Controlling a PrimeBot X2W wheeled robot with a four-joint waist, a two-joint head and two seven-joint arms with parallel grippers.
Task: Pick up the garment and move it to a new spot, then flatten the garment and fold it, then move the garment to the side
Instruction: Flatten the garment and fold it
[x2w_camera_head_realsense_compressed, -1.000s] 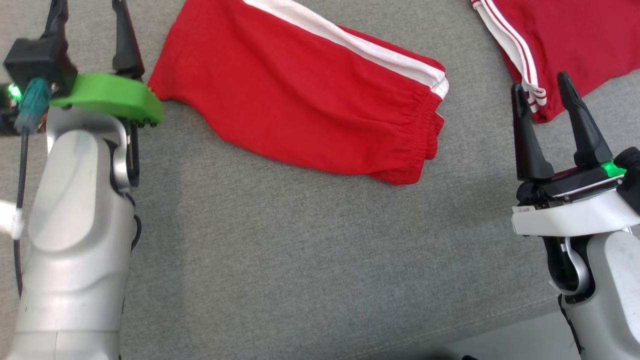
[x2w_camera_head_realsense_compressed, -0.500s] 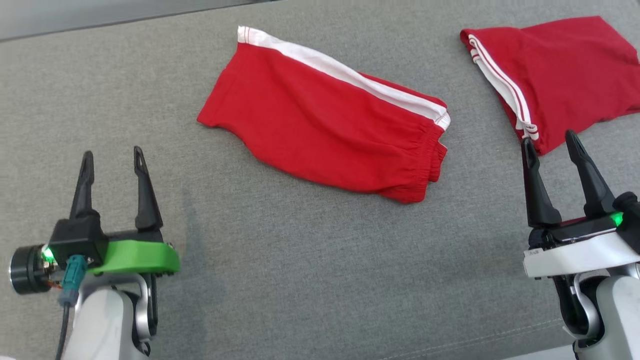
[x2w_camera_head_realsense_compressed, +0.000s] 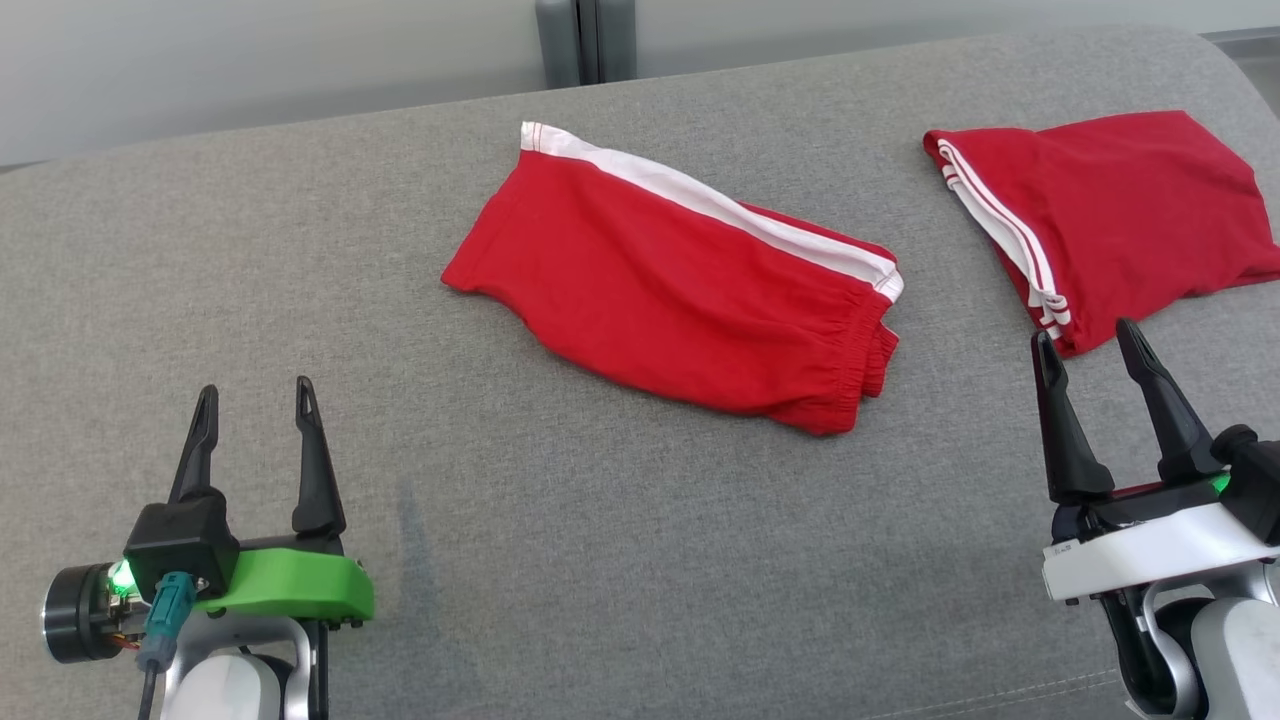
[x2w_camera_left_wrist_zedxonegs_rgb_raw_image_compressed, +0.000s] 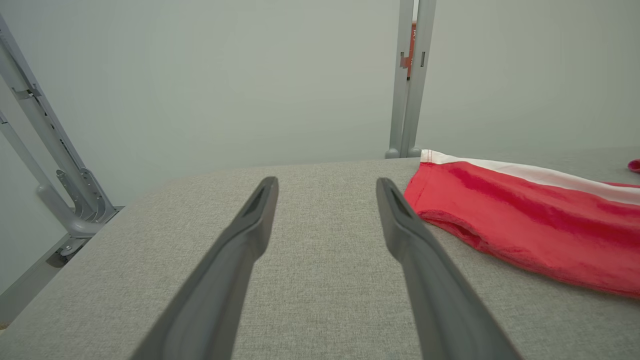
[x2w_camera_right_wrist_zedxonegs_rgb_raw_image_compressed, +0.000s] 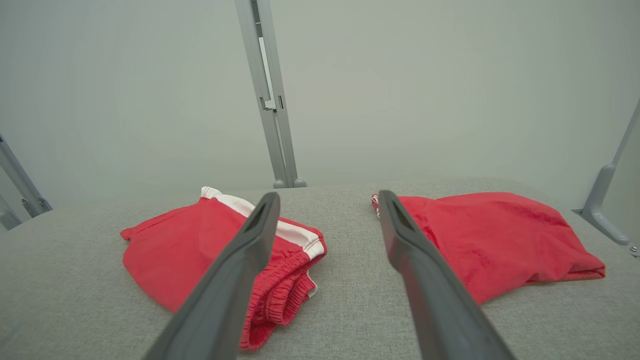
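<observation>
1. Garment (x2w_camera_head_realsense_compressed: 680, 300): red shorts with white side stripe, folded in half, flat near middle of grey fabric surface (x2w_camera_head_realsense_compressed: 600, 560). Elastic waistband toward robot's right, leg hem toward far left.
2. Second red garment (x2w_camera_head_realsense_compressed: 1110, 220), with thin white stripes along one edge: at far right of same surface, well apart from the garment, not touching it.
3. Left claw (x2w_camera_head_realsense_compressed: 255, 388): at lower left in head view, fingers spread wide, empty. Over bare grey fabric, well apart from the garment. In left wrist view, leg hem of the garment (x2w_camera_left_wrist_zedxonegs_rgb_raw_image_compressed: 525, 230) to the right of the right finger, bare fabric between the two tips.
4. Right claw (x2w_camera_head_realsense_compressed: 1084, 332): at lower right in head view, fingers spread wide, empty. Tips just beside near corner of second red garment; not touching it. In right wrist view, the garment (x2w_camera_right_wrist_zedxonegs_rgb_raw_image_compressed: 185, 255) partly behind left finger, second red garment (x2w_camera_right_wrist_zedxonegs_rgb_raw_image_compressed: 490, 240) behind right finger, bare fabric between the tips.
5. Behind the surface: pale wall (x2w_camera_head_realsense_compressed: 250, 60) and upright grey metal post (x2w_camera_head_realsense_compressed: 585, 40).
</observation>
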